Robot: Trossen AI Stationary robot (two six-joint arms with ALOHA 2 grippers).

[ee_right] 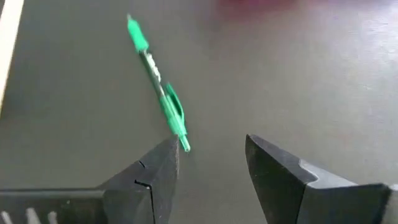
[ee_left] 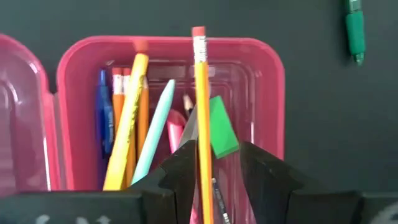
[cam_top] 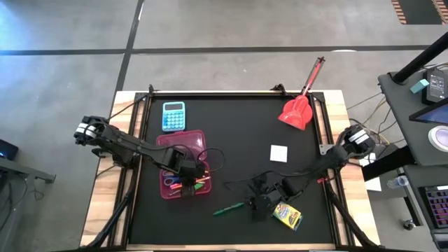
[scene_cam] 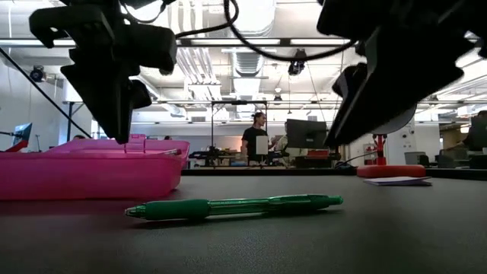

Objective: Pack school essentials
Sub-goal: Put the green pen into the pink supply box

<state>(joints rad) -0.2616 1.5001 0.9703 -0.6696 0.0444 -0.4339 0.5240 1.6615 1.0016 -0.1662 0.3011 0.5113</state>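
An open pink pencil case (cam_top: 165, 142) sits on the black mat at its left and holds a blue pen (ee_left: 102, 118), yellow and orange pencils (ee_left: 132, 112), a teal pencil (ee_left: 155, 130) and a green eraser (ee_left: 222, 127). My left gripper (ee_left: 217, 152) hovers over the case (ee_left: 273, 93), open, with an orange pencil (ee_left: 200, 93) running between its fingers. A green pen (cam_top: 228, 208) lies flat on the mat near the near edge. My right gripper (ee_right: 211, 146) hangs open just right of the pen (ee_right: 158, 84), its fingers near the pen's clicker end. A yellow-green crayon box (cam_top: 288, 216) lies right of that gripper. My left gripper stands open around the orange pencil, which runs along the inner side of one finger (ee_left: 186, 168); I cannot tell whether it touches. The pencil's eraser end (ee_left: 198, 32) reaches to the case's right rim.
A blue calculator (cam_top: 173, 115) lies beyond the case, a white note (cam_top: 278, 152) right of centre, and a red scoop (cam_top: 299, 108) at the far right corner. The case's lid (cam_top: 183, 138) lies open toward the far side. People and desks show beyond the table in the low view.
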